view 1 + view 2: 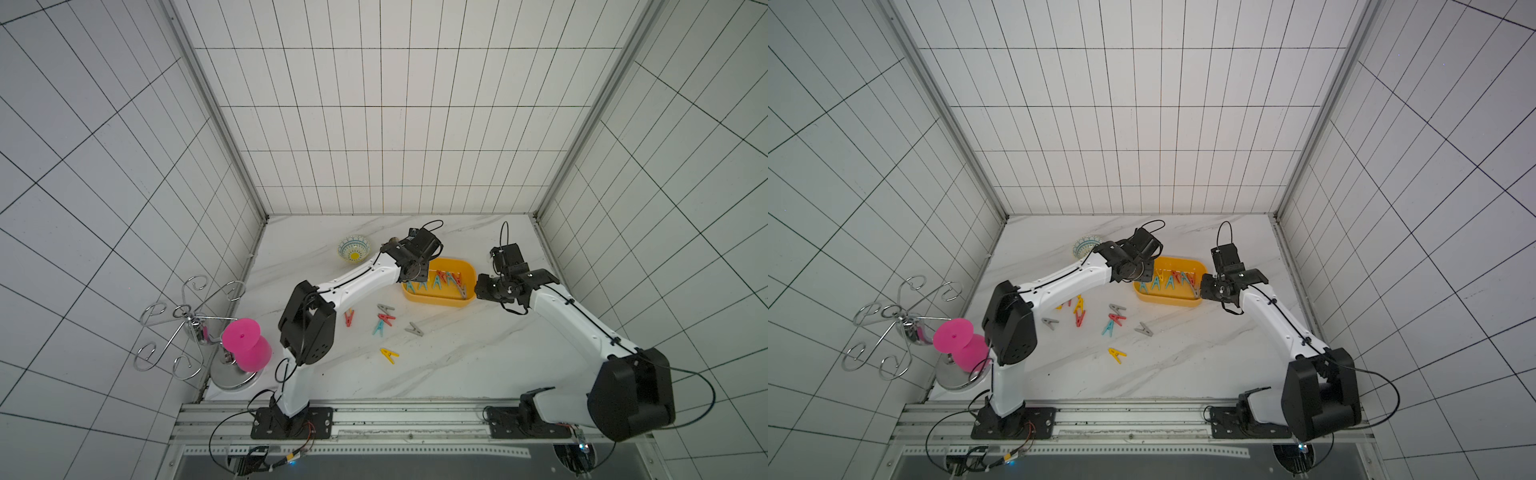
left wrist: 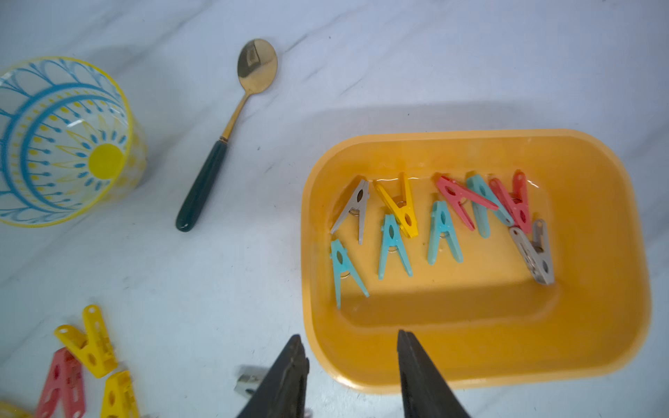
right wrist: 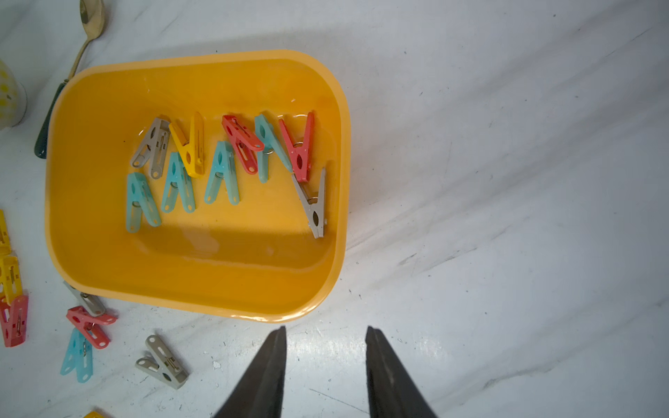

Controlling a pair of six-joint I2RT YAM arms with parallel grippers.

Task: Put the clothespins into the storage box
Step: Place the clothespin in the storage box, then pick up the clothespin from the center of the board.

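Nearest to me, on the smooth white marble table (image 1: 457,365), some small A-shaped plastic clothespins (image 1: 389,355) lie loose: yellow, grey, red and teal. Behind them stands the shallow yellow plastic storage box (image 1: 436,301) with rounded corners and a glossy rolled rim; nine pegs lie flat on its bottom. My left gripper (image 2: 349,343) hangs over the box's edge, its dark tapered fingers spread, nothing between them. My right gripper (image 3: 325,331) is just beside the box, also spread and empty. Farther away lie a gold metal spoon (image 2: 208,177) with a dark green handle and a round clear bowl (image 1: 354,248) patterned in blue and yellow.
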